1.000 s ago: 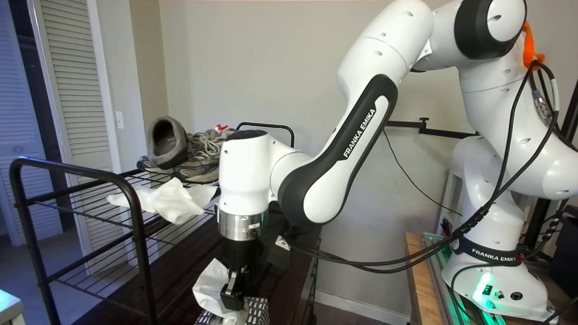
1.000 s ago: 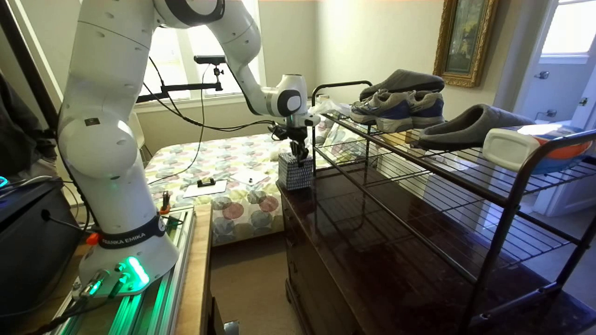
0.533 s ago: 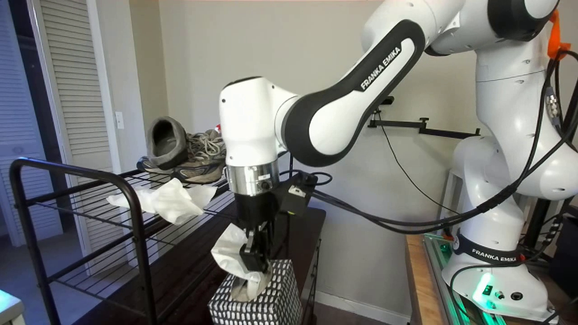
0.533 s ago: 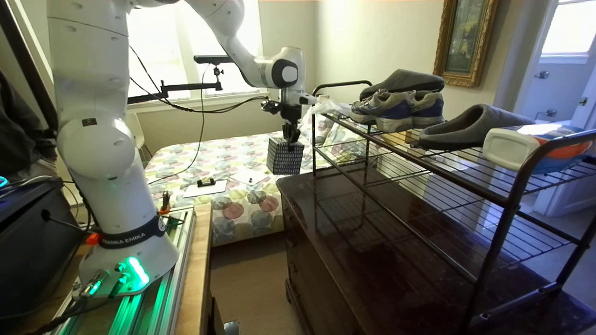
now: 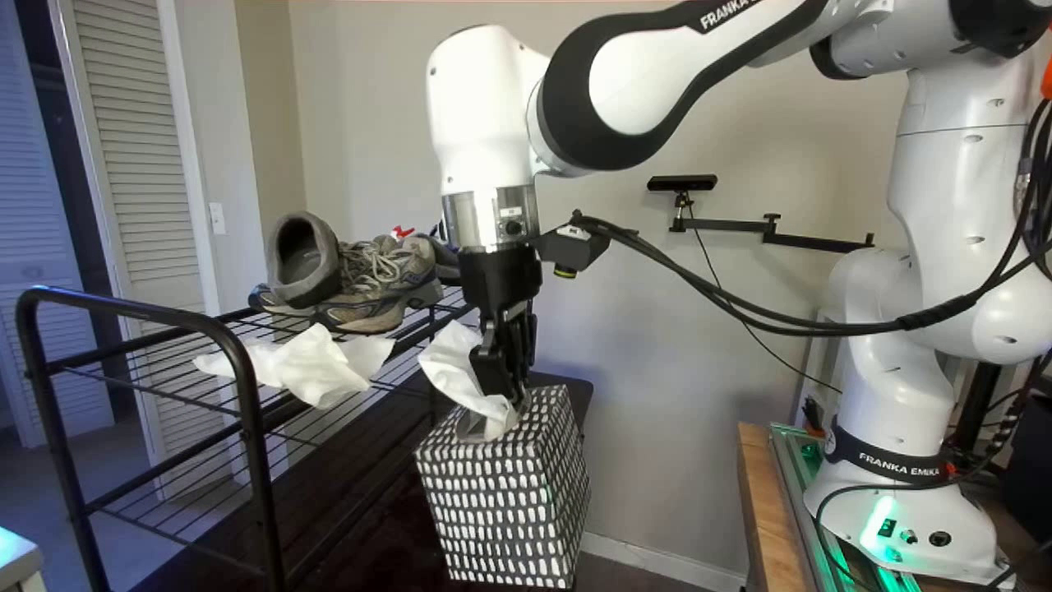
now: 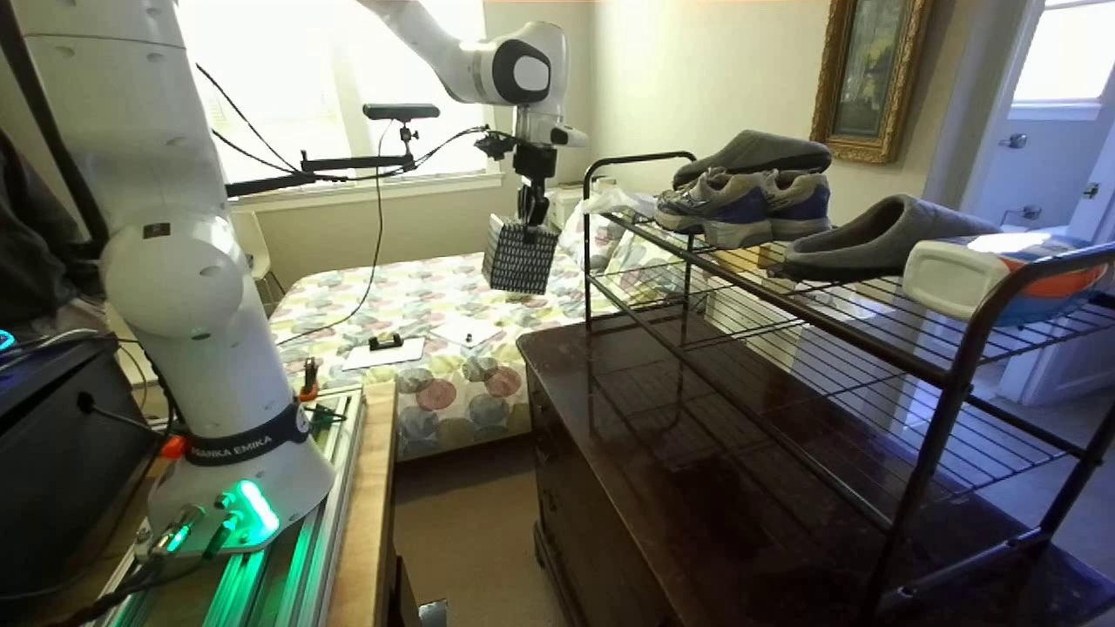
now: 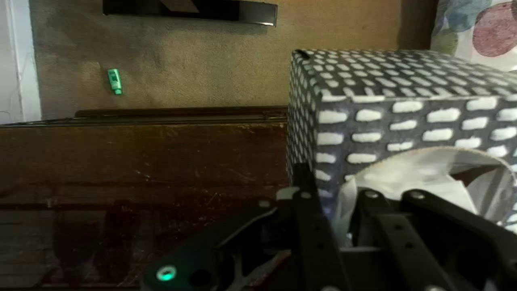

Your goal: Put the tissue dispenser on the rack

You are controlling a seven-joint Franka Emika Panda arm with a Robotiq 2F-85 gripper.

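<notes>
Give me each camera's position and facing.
An exterior view: off an end of the rack, facing a wall; arm, base, gripper show.
An exterior view: near the base, facing bed and window; arm, base, gripper show.
Wrist view: beside the gripper, facing down at tissue dispenser and dresser; fingers show.
Both exterior views share rack and tissue dispenser.

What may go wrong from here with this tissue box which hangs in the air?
The gripper holds the tissue box off-centre and tilted, so it may twist or slip. It might hit the rack, since its bottom looks lower than the top shelf. Shoes and a white cloth up there could tip it.
</notes>
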